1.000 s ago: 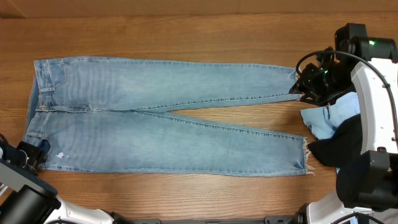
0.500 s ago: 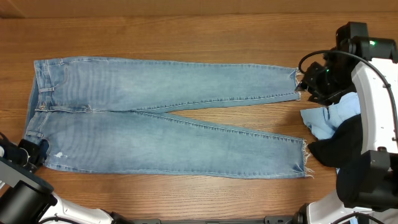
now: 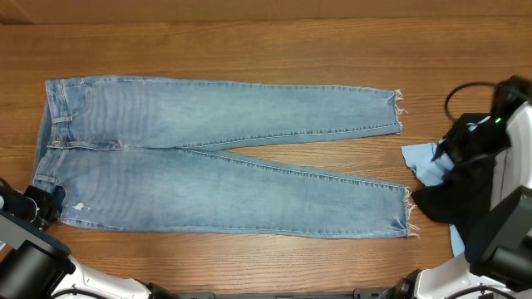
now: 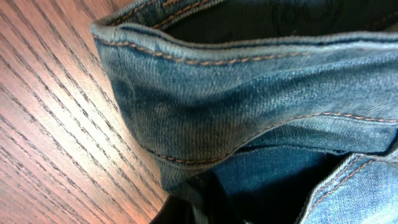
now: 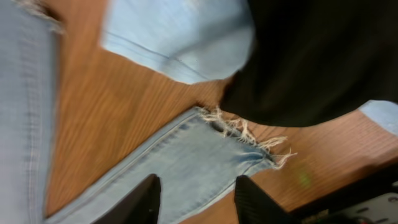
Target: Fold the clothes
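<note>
The left gripper (image 3: 46,205) sits at the waistband corner of 1 pair of light-blue denim jeans (image 3: 216,166), pinching it. The jeans lie flat on the wood-grain surface (image 3: 249,41), 2 legs ending rightward in frayed hems. Beside them: 1 thin sky-blue shirt (image 3: 422,162), 1 black garment (image 3: 445,203). The right gripper (image 5: 196,202) is spread, empty.

The light-blue denim jeans (image 3: 216,166) lie flat and unfolded on the wooden table (image 3: 249,41), stretched across most of its width. The waistband (image 3: 48,133) is at the left of the overhead view. Both long legs run rightward, parting in a narrow V, and end in frayed hems (image 3: 397,112) that lie apart.
</note>
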